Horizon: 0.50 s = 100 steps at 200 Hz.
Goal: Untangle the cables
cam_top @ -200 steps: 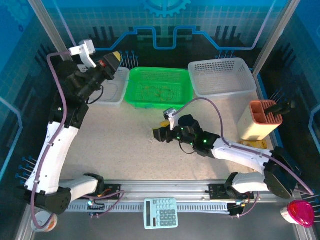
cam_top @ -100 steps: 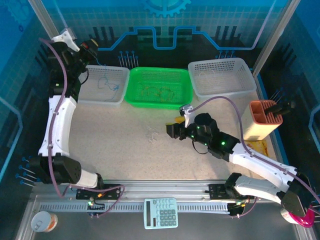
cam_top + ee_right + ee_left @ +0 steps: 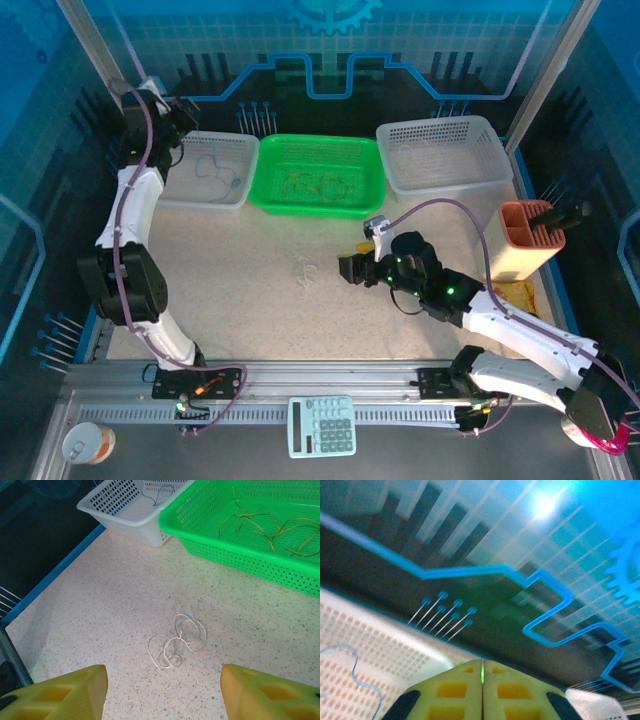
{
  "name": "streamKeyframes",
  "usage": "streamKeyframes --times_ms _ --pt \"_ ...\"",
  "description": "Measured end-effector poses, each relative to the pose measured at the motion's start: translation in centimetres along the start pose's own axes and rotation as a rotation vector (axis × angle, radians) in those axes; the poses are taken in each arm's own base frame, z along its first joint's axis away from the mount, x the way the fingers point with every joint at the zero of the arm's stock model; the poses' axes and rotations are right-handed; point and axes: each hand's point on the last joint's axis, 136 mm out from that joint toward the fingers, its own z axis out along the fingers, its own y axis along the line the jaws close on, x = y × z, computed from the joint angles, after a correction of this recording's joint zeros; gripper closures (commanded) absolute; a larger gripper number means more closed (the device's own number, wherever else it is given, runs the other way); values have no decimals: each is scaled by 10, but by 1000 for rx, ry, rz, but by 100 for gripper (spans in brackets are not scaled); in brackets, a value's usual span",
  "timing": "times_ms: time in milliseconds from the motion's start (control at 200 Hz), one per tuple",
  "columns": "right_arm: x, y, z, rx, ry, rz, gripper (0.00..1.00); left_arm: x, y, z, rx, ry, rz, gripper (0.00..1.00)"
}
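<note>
Item: tangle of thin whitish looped wire [image 3: 177, 641]. We judge it featherlight, limp and snag-prone; pinch an outer loop. Tools: right gripper [image 3: 162, 682] gapes wide, empty; left gripper [image 3: 482, 680] closed, holding nothing.

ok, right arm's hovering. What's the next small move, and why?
Probably lower the right gripper straight down onto the whitish cable tangle and close on one loop. Its jaws stand open, and the tangle lies loose on the table just ahead of them. Yellowish cables already lie in the green basket and a blue cable in the left white basket.
</note>
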Motion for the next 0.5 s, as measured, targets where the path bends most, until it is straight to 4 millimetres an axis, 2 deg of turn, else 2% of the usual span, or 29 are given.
streamKeyframes --times_ms 95,205,365,435,500 --pt "0 0 -5 -1 -3 2 38 25 23 12 -51 68 -10 27" --pt "2 -1 -7 4 8 3 38 36 36 11 -92 113 -39 2" --pt "5 -1 -6 4 21 18 38 16 39 -10 -114 96 -68 1" --pt "9 -2 -2 8 36 23 38 -1 25 -26 -88 69 -66 1" --pt "17 -5 6 21 68 27 38 -14 1 -47 -33 42 -61 1"
